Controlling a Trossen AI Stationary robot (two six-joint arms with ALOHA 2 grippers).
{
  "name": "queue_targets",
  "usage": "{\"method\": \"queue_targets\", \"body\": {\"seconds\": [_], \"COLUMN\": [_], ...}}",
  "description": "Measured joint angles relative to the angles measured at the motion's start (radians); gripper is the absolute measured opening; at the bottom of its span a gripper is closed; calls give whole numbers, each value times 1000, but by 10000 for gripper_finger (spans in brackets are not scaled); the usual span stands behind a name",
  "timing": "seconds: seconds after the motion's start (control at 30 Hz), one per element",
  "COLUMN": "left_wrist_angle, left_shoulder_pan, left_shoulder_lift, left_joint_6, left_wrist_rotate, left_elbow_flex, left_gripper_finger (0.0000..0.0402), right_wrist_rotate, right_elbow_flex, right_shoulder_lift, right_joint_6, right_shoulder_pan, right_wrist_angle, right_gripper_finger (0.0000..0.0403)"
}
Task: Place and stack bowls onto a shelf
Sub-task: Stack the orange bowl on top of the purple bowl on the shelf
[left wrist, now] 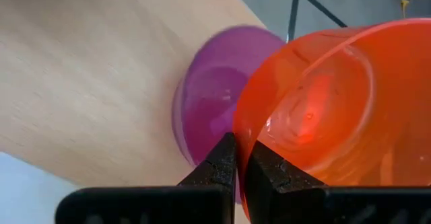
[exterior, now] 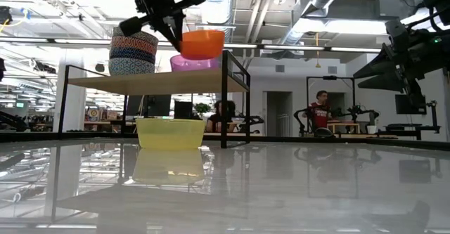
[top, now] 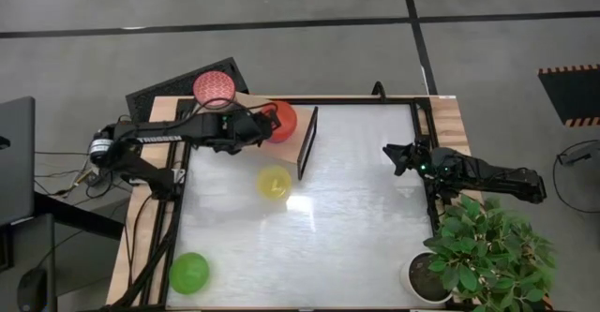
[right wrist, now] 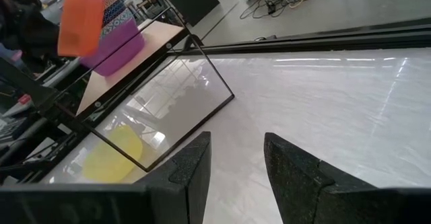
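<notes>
My left gripper (top: 265, 125) is over the shelf (exterior: 162, 81), shut on a red bowl (exterior: 202, 44). That bowl hangs just over a purple bowl (exterior: 188, 64) standing on the wooden board (left wrist: 87, 69). A stack of patterned bowls (exterior: 133, 51) stands on the shelf beside it, its top bowl pink-red (top: 216, 89). A yellow bowl (top: 274, 183) sits on the tabletop by the shelf's dark end panel (top: 307, 141). A green bowl (top: 189, 273) rests near the table's near left corner. My right gripper (right wrist: 236, 157) waits open at the right side, holding nothing. My left gripper pinches the red bowl's rim (left wrist: 244, 140) on the side nearest the arm, one finger (left wrist: 222, 160) outside the wall and the other (left wrist: 266, 167) inside. The fingers slant down from the table's left. The bowl is lifted clear, upright, above the purple bowl (left wrist: 209, 103).
A potted plant (top: 487, 251) stands at the table's near right corner. The silvery tabletop (top: 356, 218) stretches between the shelf and the right arm. People sit in the room behind the table (exterior: 322, 111).
</notes>
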Motion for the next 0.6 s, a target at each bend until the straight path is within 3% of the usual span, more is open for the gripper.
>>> {"method": "queue_targets", "body": {"seconds": [0.43, 0.6], "left_wrist_angle": [-1, -1], "left_shoulder_pan": [10, 9], "left_shoulder_lift": [-2, -2], "left_joint_6": [-10, 15], "left_wrist_rotate": [9, -7], "left_elbow_flex": [0, 0], "left_gripper_finger": [2, 29], "right_wrist_rotate": [-1, -2], "right_elbow_flex": [0, 0], "right_shoulder_lift": [0, 0], "right_joint_6": [-3, -4], "right_shoulder_pan": [0, 0], "right_wrist_angle": [0, 0], "right_gripper_finger": [164, 164]}}
